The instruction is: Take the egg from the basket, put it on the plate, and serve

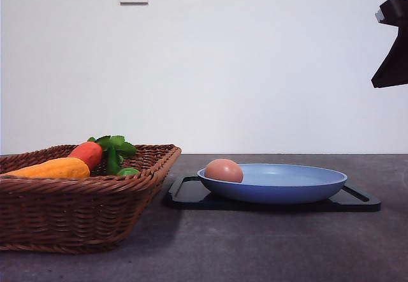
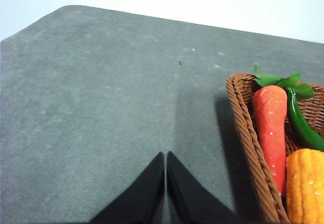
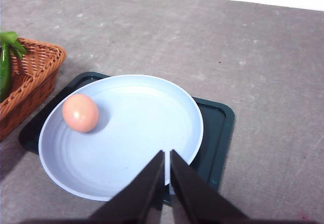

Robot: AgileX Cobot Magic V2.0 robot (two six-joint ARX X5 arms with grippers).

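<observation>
Pinkish-brown egg (image 1: 224,170) lies in the light-blue plate (image 1: 299,183), against its left rim, just right of centre frame in the front view. Plate sits on a flat black tray (image 1: 357,201) on the grey table (image 1: 255,244). Wicker basket (image 1: 76,215) at lower left holds an orange carrot (image 1: 87,154), a yellow corn cob (image 1: 54,168) and a green pepper (image 1: 127,171); its near corner stands just beside the tray. Right gripper (image 3: 167,155): jaws closed together, nothing between them, above the plate's near rim. Left gripper (image 2: 165,157): jaws likewise pressed together, empty, over bare table beside the basket.
</observation>
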